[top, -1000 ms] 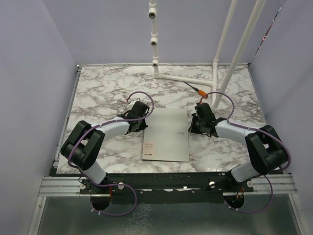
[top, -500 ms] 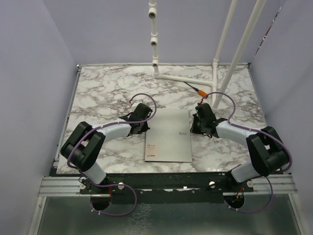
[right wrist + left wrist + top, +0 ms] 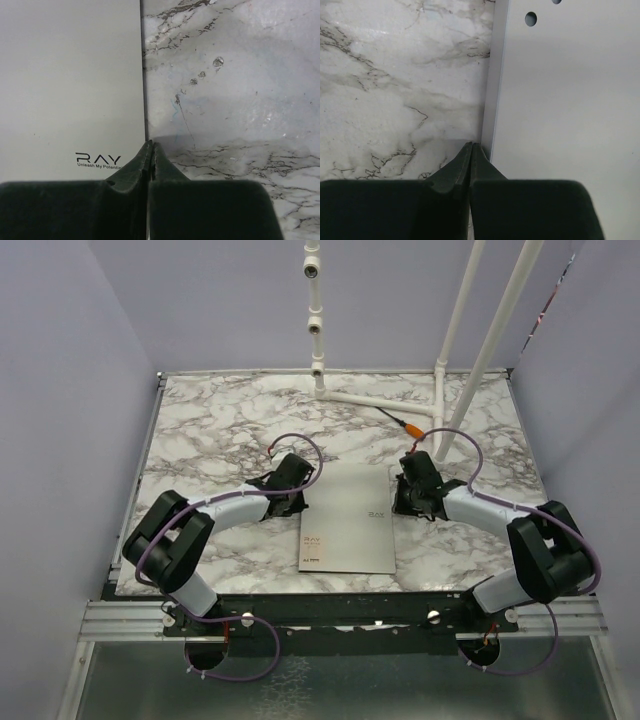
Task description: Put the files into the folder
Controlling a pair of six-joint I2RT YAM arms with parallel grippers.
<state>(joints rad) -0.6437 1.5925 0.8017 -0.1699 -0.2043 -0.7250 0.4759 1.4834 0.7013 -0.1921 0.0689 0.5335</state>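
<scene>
The folder (image 3: 347,520) lies shut and flat on the marble table, grey-beige cover up, with small print and a red mark near its front left corner. My left gripper (image 3: 302,500) is shut, its tips at the folder's left edge; in the left wrist view they (image 3: 471,145) meet the edge of the cover (image 3: 570,100), which has punched holes. My right gripper (image 3: 399,502) is shut at the folder's right edge; in the right wrist view its tips (image 3: 151,144) touch the edge beside the "RAY" print (image 3: 98,159). No loose files show.
A white pipe frame (image 3: 380,400) stands at the back of the marble table (image 3: 200,430), with an orange-handled tool (image 3: 405,425) beside it. Purple walls close in the left, right and back sides.
The folder has slid a little to the right. My left gripper has moved right with its edge, and my right gripper has shifted slightly right too.
</scene>
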